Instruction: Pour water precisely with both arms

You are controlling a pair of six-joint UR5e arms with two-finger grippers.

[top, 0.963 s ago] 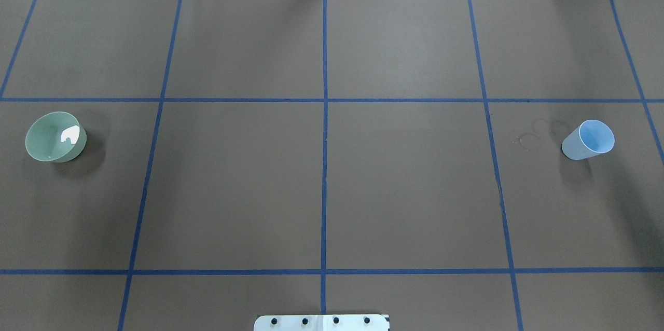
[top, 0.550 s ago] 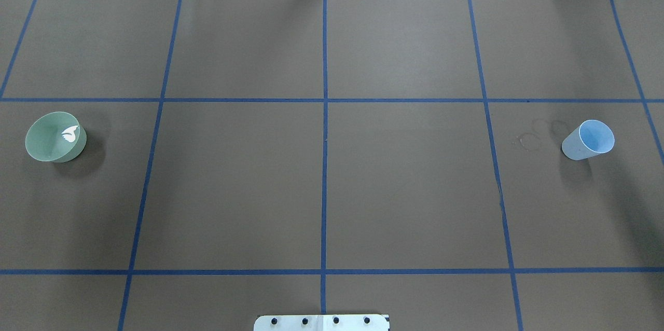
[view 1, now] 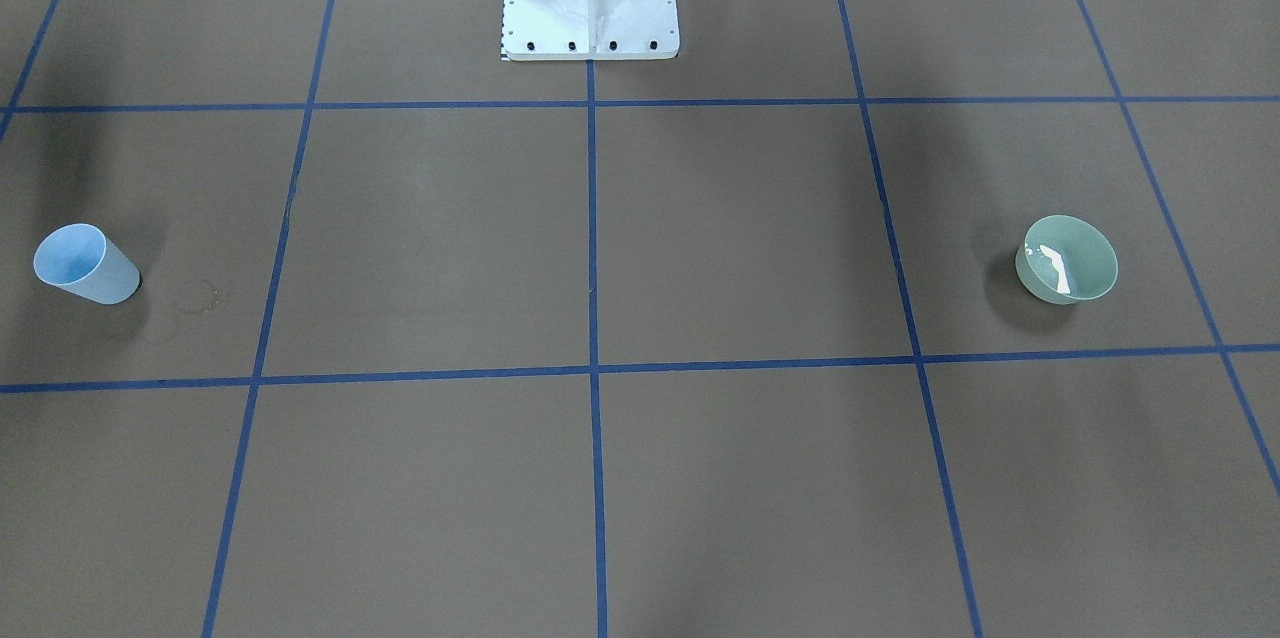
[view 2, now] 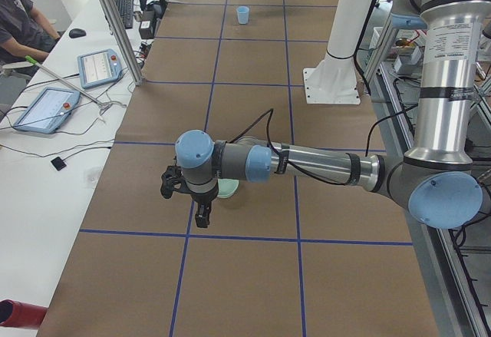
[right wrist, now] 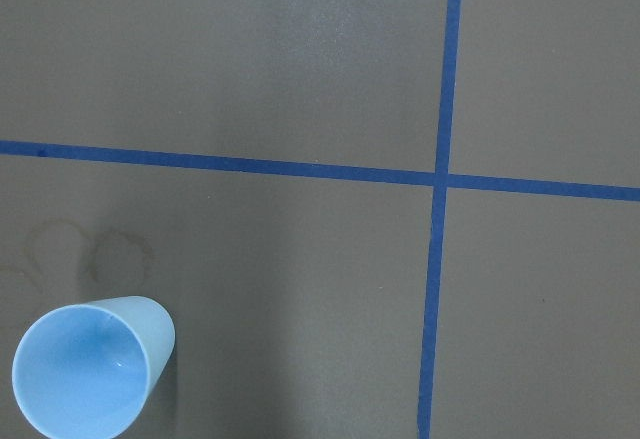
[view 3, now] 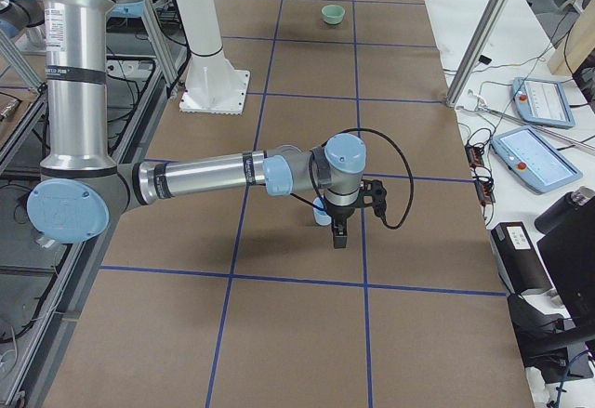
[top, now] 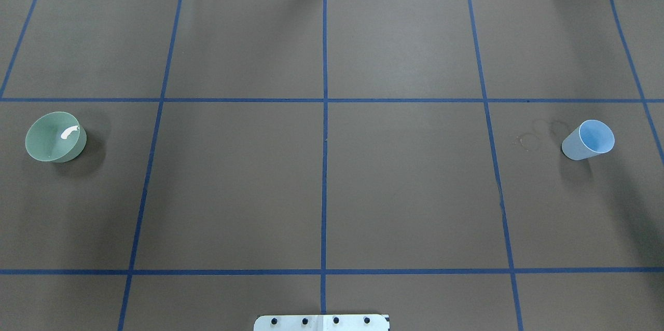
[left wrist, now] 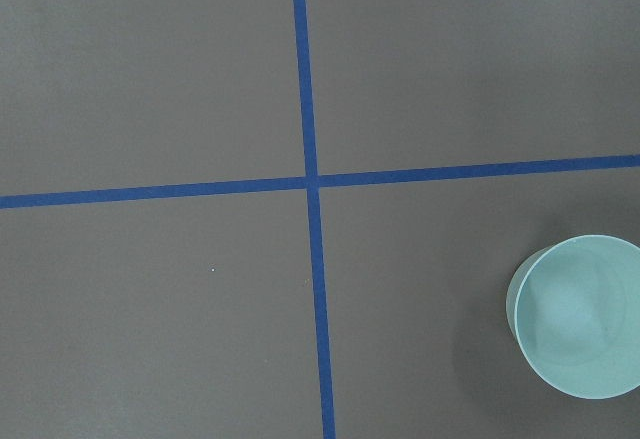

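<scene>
Across the matte brown-papered desk (top: 404,191), blue-taped in squares, caught left gripper (view 2: 201,219) and right gripper (view 3: 339,238) from end cameras only; could not tell either open or closed. Found the water (top: 69,133), a white glint, in a smooth pale-green round bowl (top: 39,141) near the desk's left edge, beside and below the left gripper.

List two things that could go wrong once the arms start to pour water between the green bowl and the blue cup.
1. The water glints in the wide green bowl. Its broad rim could send a stream past the narrow blue cup. Faint ring marks beside the cup look like dried spills.
2. The cup looks light and tall, so a nudge from the right gripper hovering near it might topple it.
</scene>
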